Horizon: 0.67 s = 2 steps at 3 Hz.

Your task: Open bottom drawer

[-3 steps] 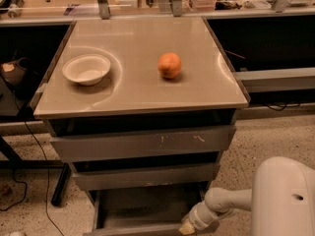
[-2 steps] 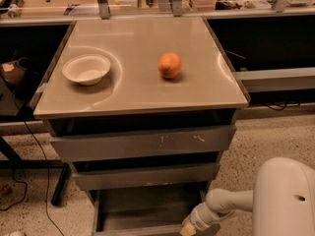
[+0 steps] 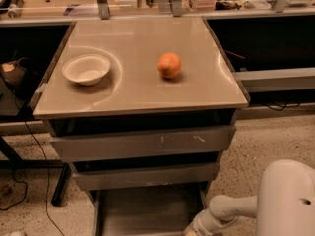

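The bottom drawer [image 3: 145, 208] sits lowest under the bench [image 3: 133, 33], pulled out toward me with its grey inside showing. My gripper [image 3: 193, 229] is down by its right front corner. I cannot tell if it is open or closed. Pulling sideways could jam the drawer, or my grip might slip off.

Hand [image 3: 193, 229] perhaps right of bottom drawer [image 3: 146, 208].

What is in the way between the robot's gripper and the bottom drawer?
Nothing visible. The gripper sits low at the picture's bottom edge, right beside the open bottom drawer. The bowl and orange are up on the cabinet top.
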Motion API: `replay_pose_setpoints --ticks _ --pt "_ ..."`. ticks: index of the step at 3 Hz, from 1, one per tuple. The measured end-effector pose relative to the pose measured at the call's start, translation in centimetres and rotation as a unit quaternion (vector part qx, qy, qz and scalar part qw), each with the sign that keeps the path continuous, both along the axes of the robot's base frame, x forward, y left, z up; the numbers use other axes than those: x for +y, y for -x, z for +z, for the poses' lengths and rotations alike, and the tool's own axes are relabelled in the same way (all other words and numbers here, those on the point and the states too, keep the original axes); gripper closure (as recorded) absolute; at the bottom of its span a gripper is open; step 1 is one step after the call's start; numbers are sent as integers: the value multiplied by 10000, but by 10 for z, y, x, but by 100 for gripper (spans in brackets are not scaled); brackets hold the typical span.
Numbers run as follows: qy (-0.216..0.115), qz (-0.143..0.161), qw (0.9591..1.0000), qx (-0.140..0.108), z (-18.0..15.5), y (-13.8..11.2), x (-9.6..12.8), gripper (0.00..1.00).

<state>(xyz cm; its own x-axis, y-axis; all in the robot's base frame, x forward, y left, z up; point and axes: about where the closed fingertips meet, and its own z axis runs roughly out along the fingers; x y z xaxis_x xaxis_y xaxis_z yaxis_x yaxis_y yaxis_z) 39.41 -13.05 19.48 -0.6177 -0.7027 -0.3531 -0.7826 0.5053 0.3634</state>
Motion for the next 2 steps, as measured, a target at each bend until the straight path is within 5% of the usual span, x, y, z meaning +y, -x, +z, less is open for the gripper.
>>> replay_pose_setpoints --ticks 1,2 --pt "8 -100 9997 200 -1 29 -4 100" --pt "8 -100 9997 201 -2 29 -4 100"
